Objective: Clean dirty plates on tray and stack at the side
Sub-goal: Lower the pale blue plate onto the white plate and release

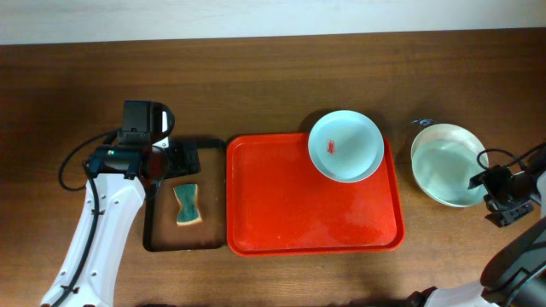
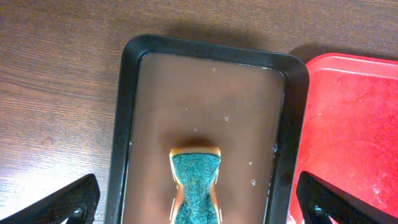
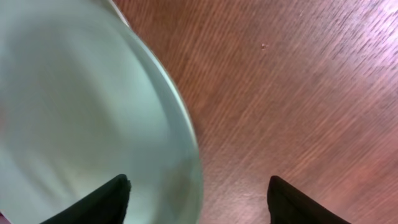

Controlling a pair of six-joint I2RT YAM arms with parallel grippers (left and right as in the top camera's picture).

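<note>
The tray (image 1: 314, 205), red and wet-looking, lies in the middle of the counter (image 1: 256, 77). The blue plate (image 1: 345, 146) sits on the tray's far right corner, its rim reaching slightly past the tray's far edge, and a small red smear (image 1: 331, 147) shows left of the plate's middle. The green plate (image 1: 446, 164) rests on the counter off the tray, near its right side. It shows no smear, and from these views I cannot tell whether another plate lies under it. The right claw (image 3: 199, 182) is at the side of the green plate farthest from the tray. Its fingers (image 3: 102, 199) are spread wide, one over the inside of the plate and the other over bare wood, with the rim passing between them. The wrist view is too blurred to show whether either finger touches the plate. A black tray (image 1: 185, 240) lies just beside the tray's left side, the two rims close or touching. It holds a thin film of water and a sponge (image 1: 188, 205) with its green face up, set toward the near half. The left claw (image 2: 198, 179) hovers above the black tray, spread wide and holding nothing, with the sponge showing between its fingers (image 2: 68, 202) in the wrist view.
</note>
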